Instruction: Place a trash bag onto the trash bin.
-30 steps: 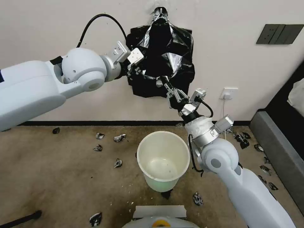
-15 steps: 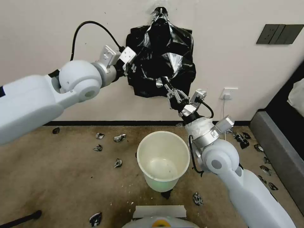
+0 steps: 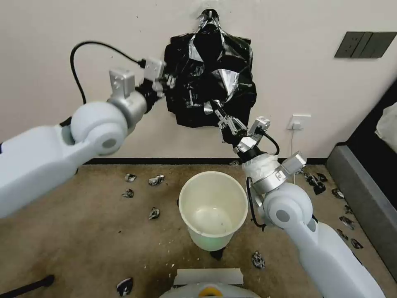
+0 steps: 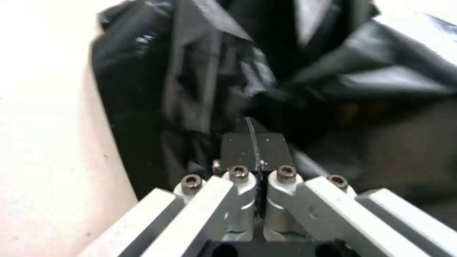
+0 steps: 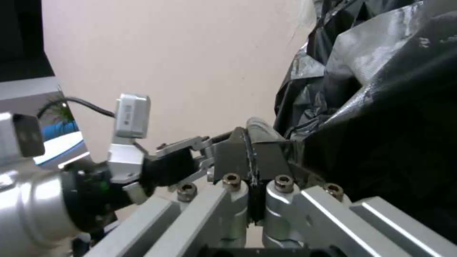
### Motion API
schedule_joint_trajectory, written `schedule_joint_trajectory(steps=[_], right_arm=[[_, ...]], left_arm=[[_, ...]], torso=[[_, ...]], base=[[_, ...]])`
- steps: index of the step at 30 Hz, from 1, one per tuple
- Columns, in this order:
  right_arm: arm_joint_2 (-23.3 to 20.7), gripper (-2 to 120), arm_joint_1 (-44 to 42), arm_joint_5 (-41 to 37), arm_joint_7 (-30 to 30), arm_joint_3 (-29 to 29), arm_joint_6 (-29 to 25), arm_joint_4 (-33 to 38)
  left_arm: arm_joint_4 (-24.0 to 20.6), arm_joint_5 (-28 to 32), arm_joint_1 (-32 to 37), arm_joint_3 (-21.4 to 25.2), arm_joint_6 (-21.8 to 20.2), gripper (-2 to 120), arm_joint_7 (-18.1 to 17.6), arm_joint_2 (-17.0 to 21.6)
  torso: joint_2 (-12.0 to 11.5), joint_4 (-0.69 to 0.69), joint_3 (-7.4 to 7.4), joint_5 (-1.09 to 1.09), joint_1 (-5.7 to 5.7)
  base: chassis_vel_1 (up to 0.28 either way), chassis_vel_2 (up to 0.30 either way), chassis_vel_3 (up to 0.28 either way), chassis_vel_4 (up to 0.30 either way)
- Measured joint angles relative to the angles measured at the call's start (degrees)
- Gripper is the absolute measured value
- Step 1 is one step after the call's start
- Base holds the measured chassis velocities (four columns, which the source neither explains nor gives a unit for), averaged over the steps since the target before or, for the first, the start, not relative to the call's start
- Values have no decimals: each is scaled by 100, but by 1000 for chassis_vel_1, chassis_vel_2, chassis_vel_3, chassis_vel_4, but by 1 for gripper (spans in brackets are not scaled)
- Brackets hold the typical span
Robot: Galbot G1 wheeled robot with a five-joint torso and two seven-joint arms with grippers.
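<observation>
We reach both arms up toward wall. Left gripper (image 3: 168, 81) pinched closed on left edge of trash bag (image 3: 215, 78), which hangs from wall above trash bin (image 3: 213, 209). Right gripper (image 3: 216, 108) clamped on bag's lower part. Bin upright on carpet (image 3: 74, 223), nothing bulky inside.

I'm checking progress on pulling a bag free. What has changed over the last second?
The left gripper has slid leftward along the hanging bundle of black bags, staying shut on film at its left edge. The right gripper stays shut on the bundle's lower edge. The trash bin has not moved.
</observation>
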State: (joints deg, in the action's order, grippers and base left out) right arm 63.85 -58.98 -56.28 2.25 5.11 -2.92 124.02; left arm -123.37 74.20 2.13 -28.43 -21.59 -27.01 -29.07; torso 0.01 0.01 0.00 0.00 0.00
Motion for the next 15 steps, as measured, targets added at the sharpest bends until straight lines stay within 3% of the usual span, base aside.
schedule_joint_trajectory(steps=[1, 3, 6, 8, 10, 12, 15], right_arm=[[0, 0, 0, 0, 0, 0, 0, 0], [-12, 0, 1, 29, 15, -14, 2, -6], [-20, 0, 1, 31, 17, -15, 6, -3], [-37, 0, -10, 40, 24, -5, 10, -1], [-37, 0, -10, 40, 24, -5, 10, -1], [-49, 0, -41, 47, 34, 34, 16, 2], [-54, 0, -54, 50, 39, 49, 19, 7]], left_arm=[[0, 0, 0, 0, 0, 0, 0, 0], [-138, 340, -362, -74, -744, 10, -415, -177], [-155, 534, -614, -173, -1115, 17, -693, -300], [-161, 871, -1037, -382, -1589, 27, -1193, -537], [-161, 871, -1037, -382, -1589, 27, -1193, -537], [-99, 1193, -1317, -591, -1938, 41, -1667, -744], [-52, 1356, -1386, -670, -2043, 50, -1840, -821]], torso=[[0, 0, 0, 0, 0], [0, -1, 0, 1, 0], [0, -2, 0, 0, 0], [0, -2, 0, 3, 0], [0, -2, 0, 3, 0], [0, -3, 0, 2, 0], [0, -2, 0, -1, 0]], base=[[0, 0, 0, 0], [0, 0, 0, 0], [0, 0, 0, 0], [0, 0, 0, 0], [0, 0, 0, 0], [0, 0, 0, 0], [0, 0, 0, 0]])
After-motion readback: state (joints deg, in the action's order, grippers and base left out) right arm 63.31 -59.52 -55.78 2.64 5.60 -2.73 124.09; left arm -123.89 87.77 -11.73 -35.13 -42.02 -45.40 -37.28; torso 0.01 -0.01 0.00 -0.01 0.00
